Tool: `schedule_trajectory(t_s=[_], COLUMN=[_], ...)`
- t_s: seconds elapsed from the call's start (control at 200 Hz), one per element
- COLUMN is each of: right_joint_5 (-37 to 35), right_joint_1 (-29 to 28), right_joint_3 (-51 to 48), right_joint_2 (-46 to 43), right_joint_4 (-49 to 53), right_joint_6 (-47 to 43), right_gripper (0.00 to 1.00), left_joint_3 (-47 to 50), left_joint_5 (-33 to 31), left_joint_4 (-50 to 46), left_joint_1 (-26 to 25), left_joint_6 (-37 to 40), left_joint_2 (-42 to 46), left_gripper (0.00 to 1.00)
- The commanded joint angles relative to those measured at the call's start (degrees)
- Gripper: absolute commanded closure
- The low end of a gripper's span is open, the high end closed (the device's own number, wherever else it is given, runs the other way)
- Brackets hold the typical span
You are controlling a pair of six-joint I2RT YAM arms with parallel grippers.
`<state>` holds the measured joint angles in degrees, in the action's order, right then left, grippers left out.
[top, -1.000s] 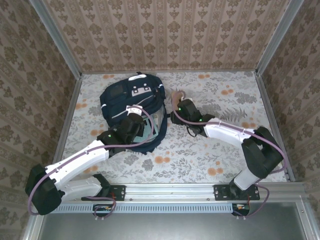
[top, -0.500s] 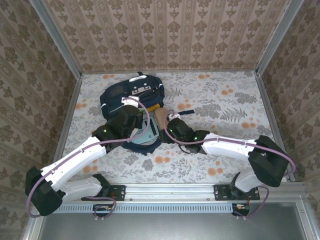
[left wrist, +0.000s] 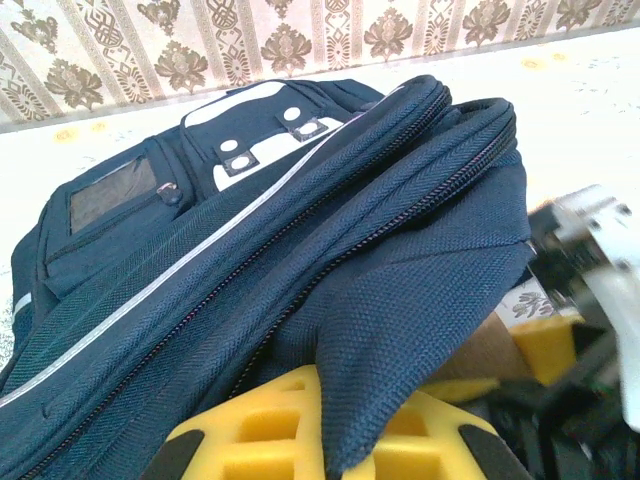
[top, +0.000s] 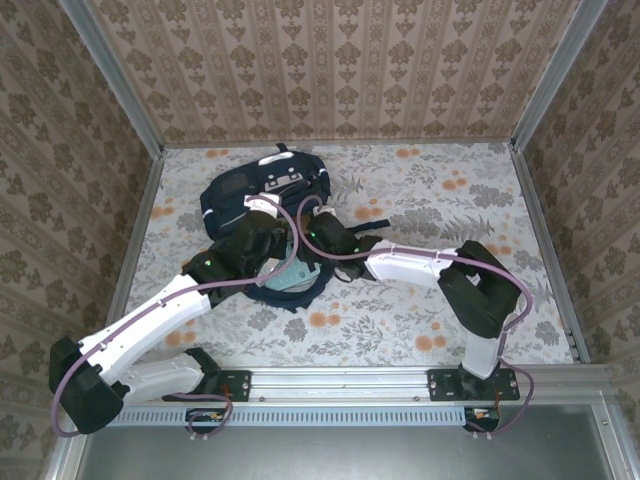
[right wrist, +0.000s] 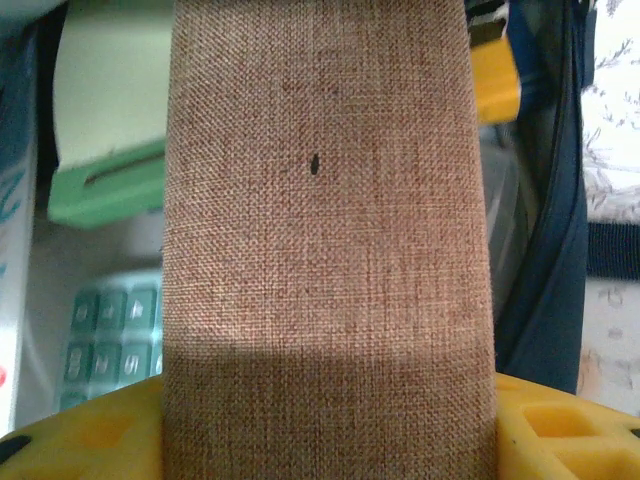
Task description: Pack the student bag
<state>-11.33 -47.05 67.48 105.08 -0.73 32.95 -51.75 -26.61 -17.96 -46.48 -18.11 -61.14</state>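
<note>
Pinching student bag [left wrist: 240,260] flap, left tool [left wrist: 335,445]

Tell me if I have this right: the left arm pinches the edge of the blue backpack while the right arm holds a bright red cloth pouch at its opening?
Not quite. The cloth pouch in the right gripper is brown, not bright red; the right wrist view shows it. The rest stands: the left gripper pinches the edge of the student bag.

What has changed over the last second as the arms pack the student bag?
The right end effector, holding a brown woven item, swung left to the mouth of the student bag. The left end effector stayed shut on the bag's flap.
</note>
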Motion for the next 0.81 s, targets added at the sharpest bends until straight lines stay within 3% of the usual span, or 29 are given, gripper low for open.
schedule_trajectory(t_s=[0.0,0.22,0.375,0.57,0.8], right_joint_5=[0.83,-0.56,-0.21,0.02,0.12], right_joint_1=[1.7,3.8,4.81,4.82,4.64], right_joint_3=[5.35,13.37,16.2,8.16,-2.08], right_joint_2=[3.1,8.77,10.64,4.96,-3.03], right_joint_4=[-1.55,1.76,3.28,-0.84,-4.89], right_joint_6=[-1.37,-3.87,-3.86,-2.95,-1.45], right_gripper=[0.52,0.49,0.32,0.18,0.18], left_joint_3=[-1.29,-1.23,-1.11,-1.12,-1.25], left_joint_5=[1.47,1.81,1.5,0.77,0.25], left_joint_4=[5.04,5.04,4.96,5.0,4.6], left_joint_1=[-0.75,-1.2,-1.28,-1.25,-1.16], left_joint_6=[0.75,1.23,1.41,1.53,1.32], left_joint_2=[3.3,3.14,2.83,2.39,2.07], left_gripper=[1.0,1.0,1.0,1.0,1.0])
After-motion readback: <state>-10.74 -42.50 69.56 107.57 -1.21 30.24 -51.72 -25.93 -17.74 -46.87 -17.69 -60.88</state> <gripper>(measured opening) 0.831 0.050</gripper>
